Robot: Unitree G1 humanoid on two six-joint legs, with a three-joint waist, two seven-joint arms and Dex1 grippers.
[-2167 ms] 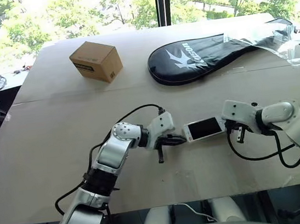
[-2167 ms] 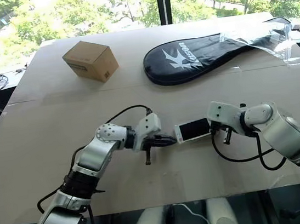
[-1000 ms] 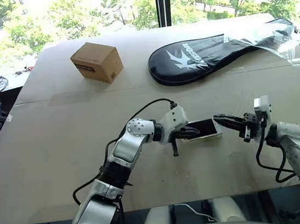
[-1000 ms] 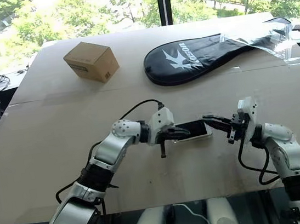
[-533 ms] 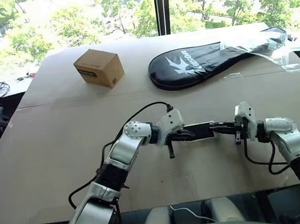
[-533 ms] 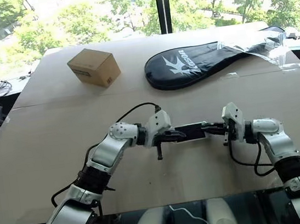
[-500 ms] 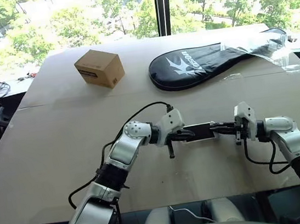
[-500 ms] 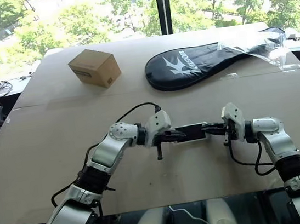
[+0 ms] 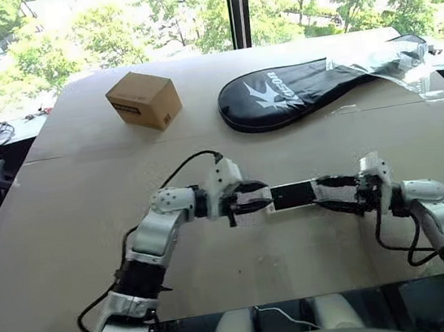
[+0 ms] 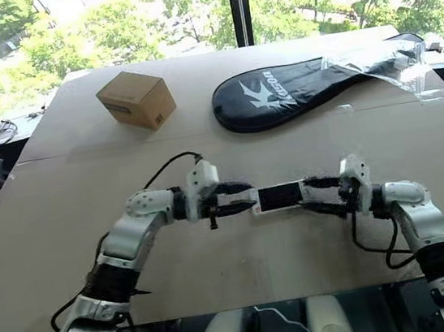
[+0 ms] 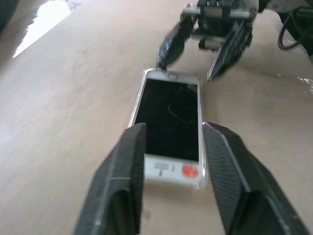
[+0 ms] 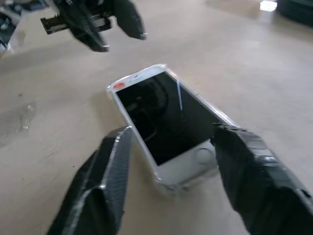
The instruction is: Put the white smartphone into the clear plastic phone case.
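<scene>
In the middle of the frame, a little below centre, the white smartphone point(image 9: 292, 195) lies flat on the brown table point(image 9: 62, 195), screen up, seated inside the clear plastic phone case point(image 12: 164, 181) — I can see the case's transparent rim running round the phone's edges in both wrist views. My left gripper point(image 9: 252, 198) sits at the phone's left end with its fingers spread apart, one on each side of that end and closed on nothing. My right gripper point(image 9: 330, 194) faces it from the right end, fingers likewise wide apart and empty — the phone rests between the two of us. At the upper left of the frame stands a cardboard box point(image 9: 144, 99); at the upper right lies a black racket cover point(image 9: 294, 91) with a crinkled clear wrapper point(image 9: 392, 58) over its far end.
</scene>
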